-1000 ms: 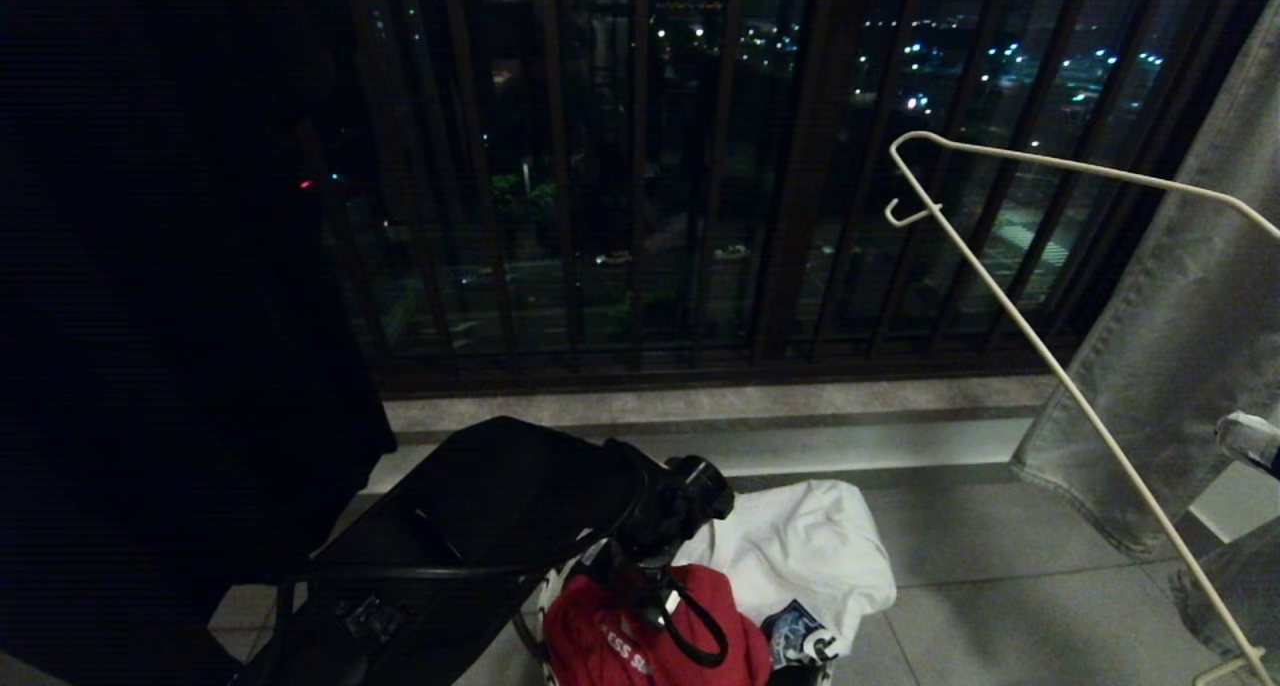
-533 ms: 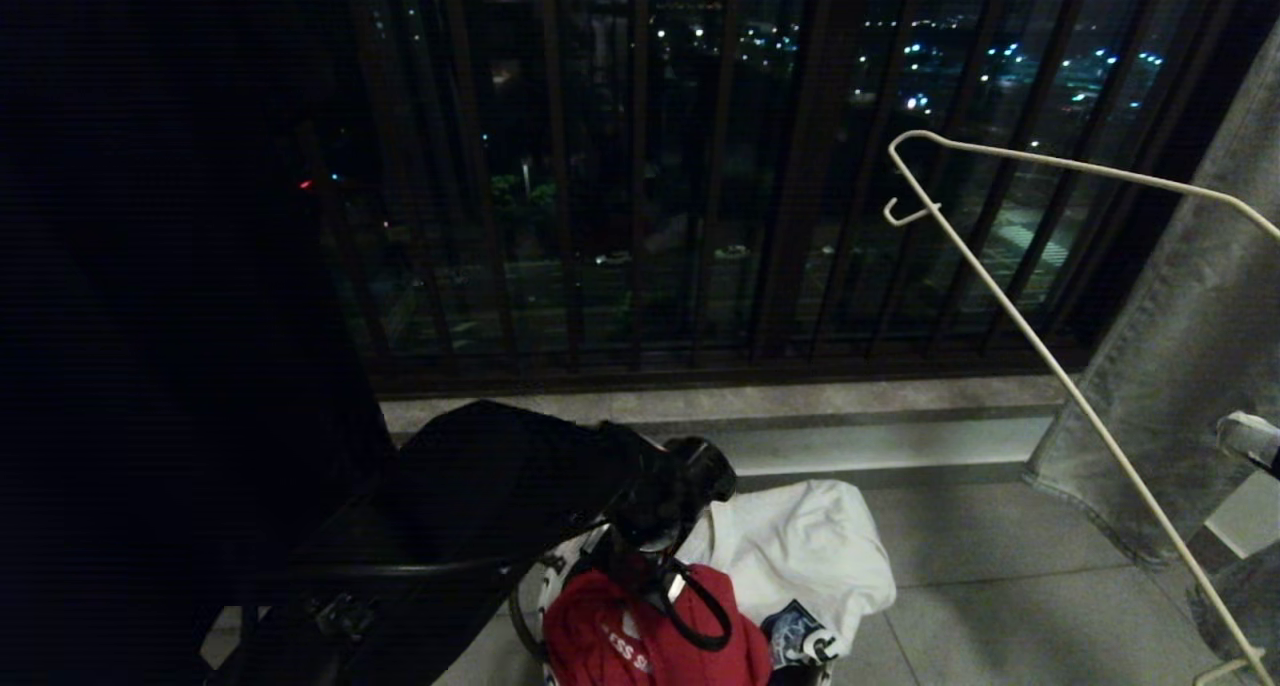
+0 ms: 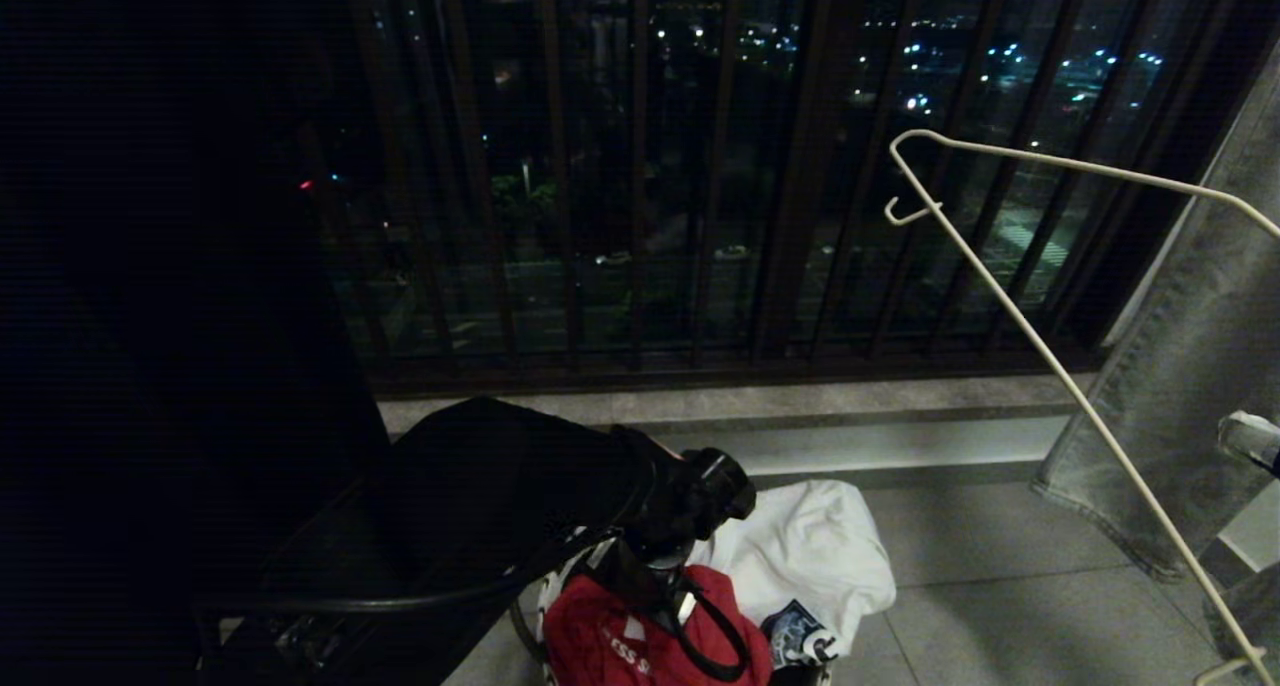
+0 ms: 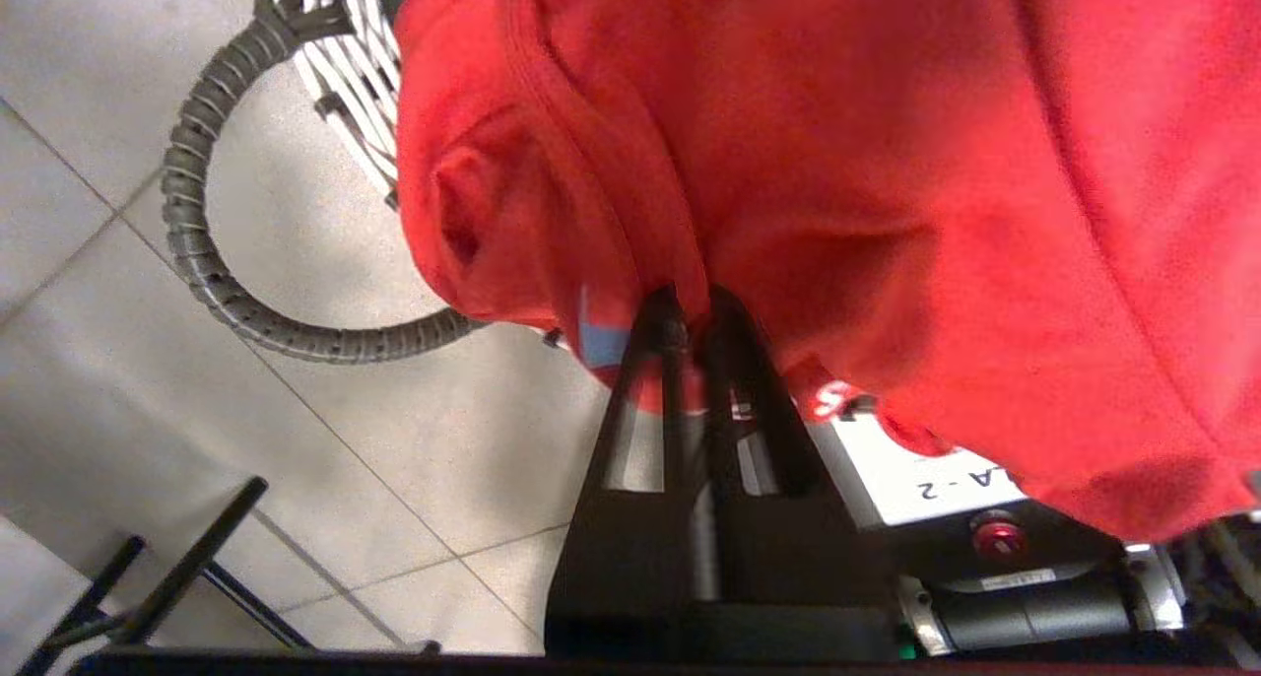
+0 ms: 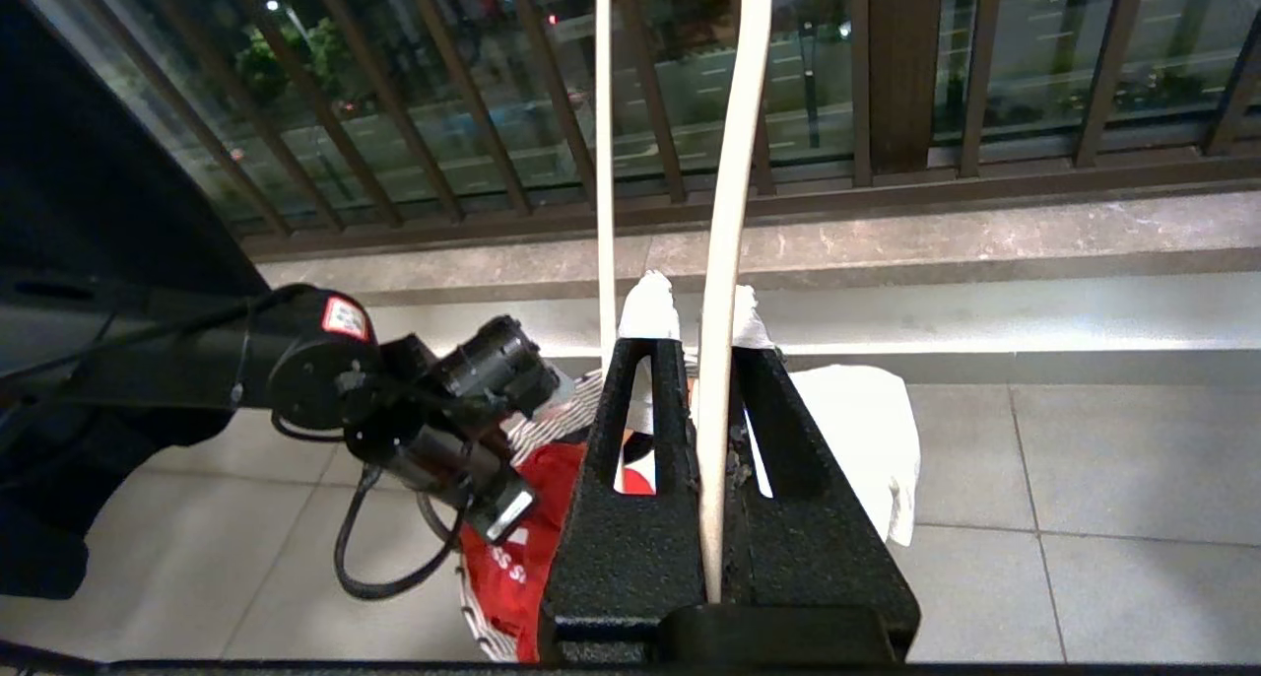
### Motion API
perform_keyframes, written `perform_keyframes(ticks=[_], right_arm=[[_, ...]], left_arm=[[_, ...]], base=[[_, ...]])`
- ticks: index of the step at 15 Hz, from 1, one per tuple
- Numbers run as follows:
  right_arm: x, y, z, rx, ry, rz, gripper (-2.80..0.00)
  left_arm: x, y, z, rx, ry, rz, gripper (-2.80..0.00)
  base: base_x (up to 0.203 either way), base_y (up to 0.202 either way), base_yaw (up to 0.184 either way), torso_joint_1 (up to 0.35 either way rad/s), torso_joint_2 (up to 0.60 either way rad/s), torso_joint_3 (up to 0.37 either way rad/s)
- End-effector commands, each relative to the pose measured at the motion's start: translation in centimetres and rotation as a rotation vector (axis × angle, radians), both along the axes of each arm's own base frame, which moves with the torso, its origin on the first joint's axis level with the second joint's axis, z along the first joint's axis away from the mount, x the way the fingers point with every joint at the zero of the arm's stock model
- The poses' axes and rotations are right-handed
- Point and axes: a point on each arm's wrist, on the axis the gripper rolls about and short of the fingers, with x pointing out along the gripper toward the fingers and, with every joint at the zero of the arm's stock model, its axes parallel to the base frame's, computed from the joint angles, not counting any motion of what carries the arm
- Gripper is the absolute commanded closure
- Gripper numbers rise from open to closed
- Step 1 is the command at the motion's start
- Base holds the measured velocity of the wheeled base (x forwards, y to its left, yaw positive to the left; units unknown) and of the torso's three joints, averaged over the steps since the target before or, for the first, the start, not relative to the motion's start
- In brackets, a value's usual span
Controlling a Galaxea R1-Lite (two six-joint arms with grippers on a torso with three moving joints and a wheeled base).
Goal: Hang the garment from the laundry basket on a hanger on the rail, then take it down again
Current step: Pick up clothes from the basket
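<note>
The red garment [image 3: 600, 641] lies bunched in the laundry basket [image 4: 335, 75] at the bottom of the head view. My left gripper [image 4: 690, 302] reaches down into it from the left and is shut on a fold of the red cloth [image 4: 837, 164]. My right gripper [image 5: 697, 311] is out at the right edge of the head view and is shut on the near wire of the thin white hanger [image 3: 1000, 266]. The hanger [image 5: 724, 213] slants up toward the window. The rail is out of view.
A white T-shirt [image 3: 810, 546] drapes over the basket's right side. Grey jeans [image 3: 1180, 366] hang at the right. Dark window railing bars [image 3: 640, 216] and a stone ledge [image 3: 800, 406] lie ahead. A dark cloth [image 3: 150, 316] fills the left. My own base [image 4: 946, 469] is near the basket.
My left wrist has shifted slightly right and up over the basket, and the red cloth has risen a little with it. The hanging jeans have swung rightward. The right arm and hanger have kept still.
</note>
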Motion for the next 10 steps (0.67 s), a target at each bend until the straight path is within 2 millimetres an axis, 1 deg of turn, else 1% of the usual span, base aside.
perform_keyframes(ticks=[1, 3, 4, 8, 10], right_arm=[[0.0, 0.0, 0.1, 0.004, -0.003, -0.002, 0.00], [-0.1, -0.1, 0.1, 0.005, -0.004, -0.002, 0.00], [-0.1, 0.0, 0.1, 0.005, -0.004, -0.002, 0.00], [0.0, 0.0, 0.0, 0.003, -0.002, -0.002, 0.00], [0.0, 0.0, 0.0, 0.003, -0.002, -0.002, 0.00]], left_arm=[[0.1, -0.1, 1.4, -0.026, -0.027, 0.001, -2.80], [0.1, 0.0, 2.0, -0.036, -0.038, 0.003, -2.80], [0.0, 0.0, 1.7, -0.026, -0.029, 0.003, -2.80], [0.3, 0.0, -0.8, 0.027, 0.000, 0.007, -2.80], [0.6, 0.1, -1.6, 0.062, -0.023, 0.016, -2.80]], base=[[0.000, 0.000, 0.000, 0.000, 0.00, 0.000], [0.000, 0.000, 0.000, 0.000, 0.00, 0.000], [0.000, 0.000, 0.000, 0.000, 0.00, 0.000], [0.000, 0.000, 0.000, 0.000, 0.00, 0.000], [0.000, 0.000, 0.000, 0.000, 0.00, 0.000]])
